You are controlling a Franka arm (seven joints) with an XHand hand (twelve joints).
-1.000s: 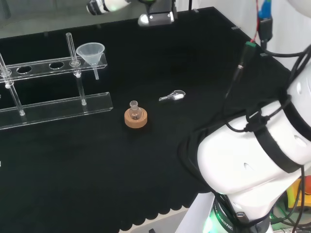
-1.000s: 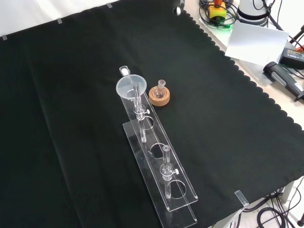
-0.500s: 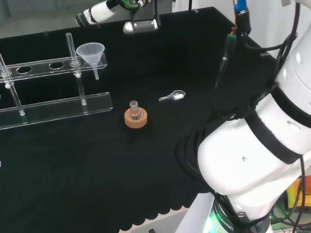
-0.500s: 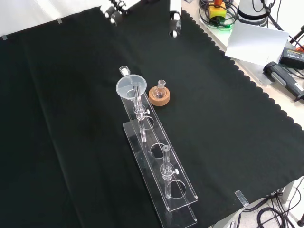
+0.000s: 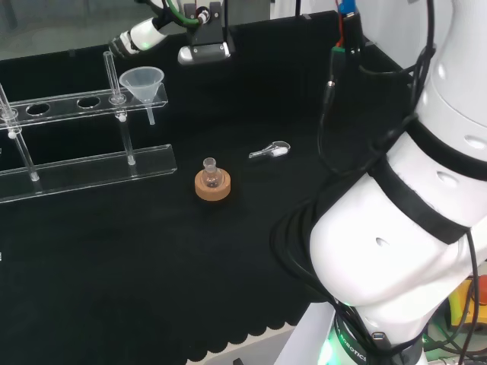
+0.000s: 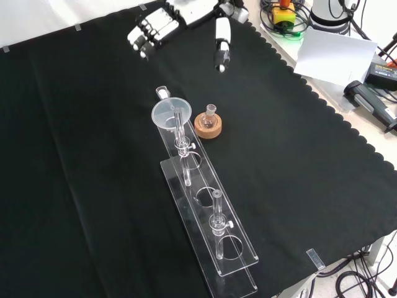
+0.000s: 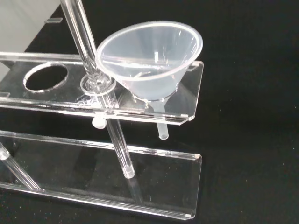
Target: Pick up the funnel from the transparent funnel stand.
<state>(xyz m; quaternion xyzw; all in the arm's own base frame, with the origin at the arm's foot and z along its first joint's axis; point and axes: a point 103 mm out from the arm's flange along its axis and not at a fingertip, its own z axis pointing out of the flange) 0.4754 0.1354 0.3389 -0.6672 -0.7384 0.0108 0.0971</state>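
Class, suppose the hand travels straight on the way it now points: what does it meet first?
Probably the funnel seated in the transparent funnel stand; the hand hangs open and points toward it, though depth is unclear.

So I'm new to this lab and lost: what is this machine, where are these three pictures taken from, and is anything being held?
It is a white robot arm with a hand of fingers, working over a black cloth. One camera looks over the arm from behind, one looks down from the front, one sits at the wrist. On the cloth stand a clear funnel stand with a funnel in its end hole, a small flask on a cork ring, and a small scoop. The hand hovers open, holding nothing; the funnel sits in its stand.
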